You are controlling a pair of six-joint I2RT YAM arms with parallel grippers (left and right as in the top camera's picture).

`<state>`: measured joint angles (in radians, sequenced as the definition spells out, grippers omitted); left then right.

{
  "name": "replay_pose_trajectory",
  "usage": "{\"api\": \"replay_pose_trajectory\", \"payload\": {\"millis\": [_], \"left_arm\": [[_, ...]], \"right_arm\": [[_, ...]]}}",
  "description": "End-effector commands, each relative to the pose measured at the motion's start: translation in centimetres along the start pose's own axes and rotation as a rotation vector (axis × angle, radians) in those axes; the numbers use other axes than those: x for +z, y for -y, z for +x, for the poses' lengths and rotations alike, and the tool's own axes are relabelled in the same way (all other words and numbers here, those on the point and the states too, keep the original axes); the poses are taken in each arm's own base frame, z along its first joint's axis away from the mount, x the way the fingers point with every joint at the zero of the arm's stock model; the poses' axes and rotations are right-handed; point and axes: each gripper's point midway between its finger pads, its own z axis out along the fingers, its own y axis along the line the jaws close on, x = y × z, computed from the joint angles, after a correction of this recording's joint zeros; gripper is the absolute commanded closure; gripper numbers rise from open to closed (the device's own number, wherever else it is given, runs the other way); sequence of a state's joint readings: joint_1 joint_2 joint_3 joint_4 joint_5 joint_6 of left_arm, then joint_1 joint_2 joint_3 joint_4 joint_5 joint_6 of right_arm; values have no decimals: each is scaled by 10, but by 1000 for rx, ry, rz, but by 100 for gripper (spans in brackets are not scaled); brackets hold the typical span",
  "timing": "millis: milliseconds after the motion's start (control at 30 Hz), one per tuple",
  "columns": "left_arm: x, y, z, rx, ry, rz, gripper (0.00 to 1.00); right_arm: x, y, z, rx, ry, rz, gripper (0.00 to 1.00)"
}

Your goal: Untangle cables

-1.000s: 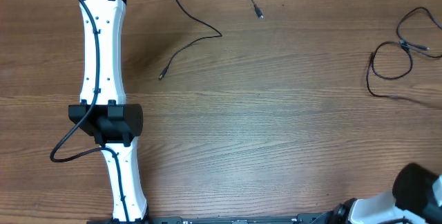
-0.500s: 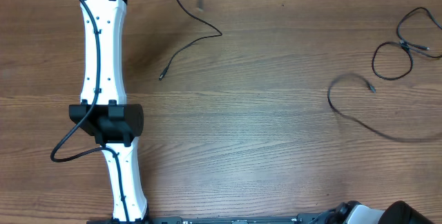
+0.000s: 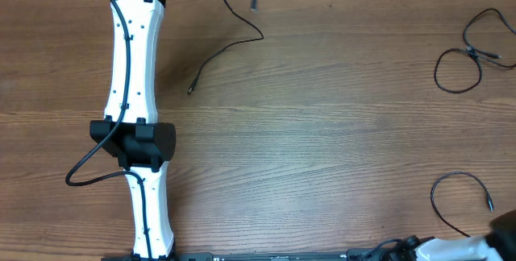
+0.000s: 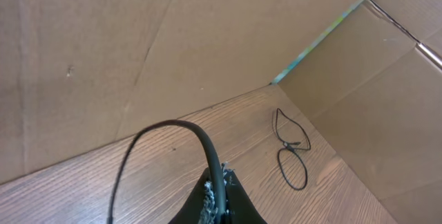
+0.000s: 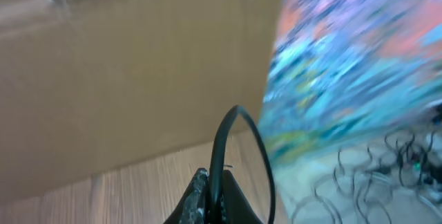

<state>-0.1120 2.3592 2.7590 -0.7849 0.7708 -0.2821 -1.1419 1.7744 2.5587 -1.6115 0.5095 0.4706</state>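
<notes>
Black fingers of the left gripper [image 4: 217, 198] pinch an arched cable [image 4: 176, 125] above the wooden table [image 4: 83, 182]. The right gripper [image 5: 210, 195] is clamped tight on a looped cable [image 5: 238, 122], its view blurred. 1 more loose cable tangle [image 3: 463, 61] lies by the table's far right edge.

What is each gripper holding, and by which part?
The left gripper pinches a black cable on its cord, which loops upward. The right gripper pinches a second black cable likewise.
</notes>
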Motion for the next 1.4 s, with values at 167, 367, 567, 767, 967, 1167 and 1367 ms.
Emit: {"api": "replay_pose_trajectory", "payload": {"millis": [167,367,567,767,967,1167,1367], "left_arm": [[2,15,-13,-9,49,-15,96],[3,16,-14,-38,52,-13,96],[6,21,-12,-49,46,-5,96],[9,25,-10,-55,41,3,96],[9,25,-10,-74,42,2,96],[9,24,-10,-78,43,1,96],[8,21,-12,-75,50,-15,96]], "right_arm": [[70,-131,70,-291,-310,-460,96],[62,-206,106,-461,-315,-685,96],[96,-225,126,-550,-239,-499,96],[164,-215,165,-548,-379,-401,96],[207,-215,192,-509,-474,-419,96],[212,-220,217,-507,-566,-464,27],[156,-237,187,-495,-494,-537,8]]}}
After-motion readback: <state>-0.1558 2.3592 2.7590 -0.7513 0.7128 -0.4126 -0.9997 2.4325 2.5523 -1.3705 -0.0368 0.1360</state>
